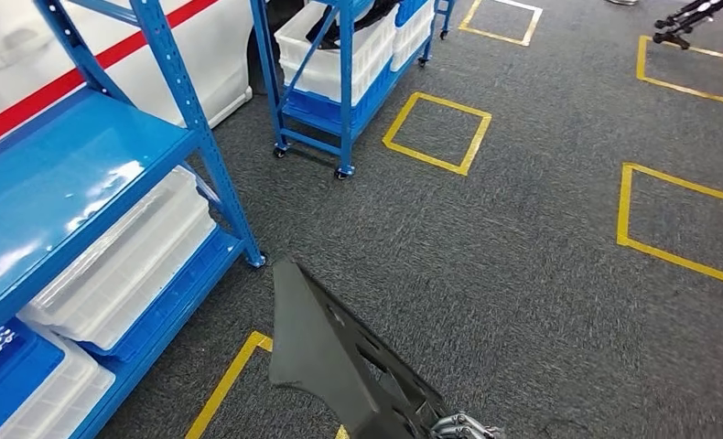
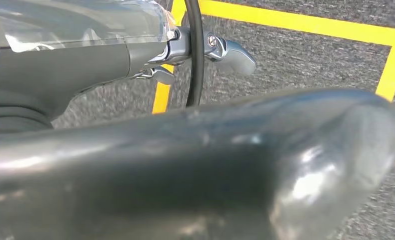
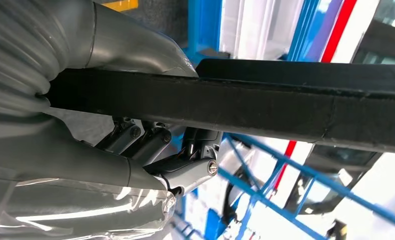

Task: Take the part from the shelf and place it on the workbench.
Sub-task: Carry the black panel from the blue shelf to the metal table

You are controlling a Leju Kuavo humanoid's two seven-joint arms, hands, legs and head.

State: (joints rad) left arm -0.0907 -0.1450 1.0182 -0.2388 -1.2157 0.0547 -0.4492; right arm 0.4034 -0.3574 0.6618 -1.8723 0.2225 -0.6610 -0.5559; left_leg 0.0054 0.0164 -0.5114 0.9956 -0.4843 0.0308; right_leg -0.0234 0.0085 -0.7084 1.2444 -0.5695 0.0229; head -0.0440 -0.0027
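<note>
The part [image 1: 335,352] is a long dark grey plastic panel, low in the head view, slanting up and left over the carpet. My right hand [image 1: 463,427] grips its near end at the bottom edge of that view. In the right wrist view my right hand [image 3: 110,150] clamps the part's black edge [image 3: 285,102] between thumb and fingers. In the left wrist view my left hand [image 2: 185,165] hangs over the floor with its thick thumb in front and its fingers [image 2: 230,55] stretched out, holding nothing.
A blue shelf [image 1: 83,165] stands on the left, with white bins [image 1: 129,265] on its lower level. A second blue wheeled rack [image 1: 339,82] with white crates stands further back. Yellow tape squares [image 1: 436,133] mark the grey carpet, and open floor lies to the right.
</note>
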